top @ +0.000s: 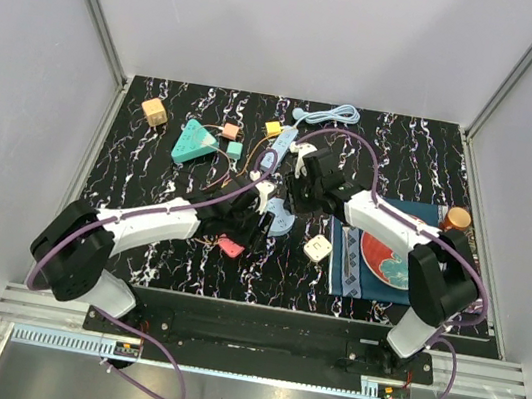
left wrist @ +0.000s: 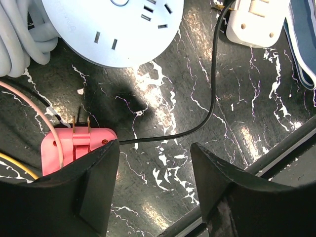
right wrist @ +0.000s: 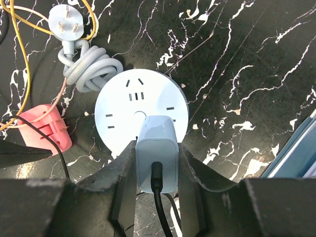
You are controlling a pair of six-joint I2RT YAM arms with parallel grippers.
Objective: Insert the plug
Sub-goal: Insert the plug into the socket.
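Note:
My right gripper (right wrist: 156, 148) is shut on the plug (right wrist: 156, 163), a pale blue charger block with a black cable leaving its back. The plug's front end points at the round pale blue socket disc (right wrist: 121, 106), over its near half; the prongs are hidden. In the top view the right gripper (top: 291, 199) hangs just above the disc (top: 280, 225). Beside the disc (left wrist: 118, 29), my left gripper (left wrist: 154, 153) stands open low over the black marble mat, with nothing between its fingers.
A pink adapter (left wrist: 74, 148) lies against my left gripper's left finger, with a black cable running past. A white three-pin plug (right wrist: 66, 24) and its grey coiled cord lie beyond the disc. A white cube adapter (top: 317, 248), blue cloth (top: 352, 264) and teal triangle (top: 194, 143) lie around.

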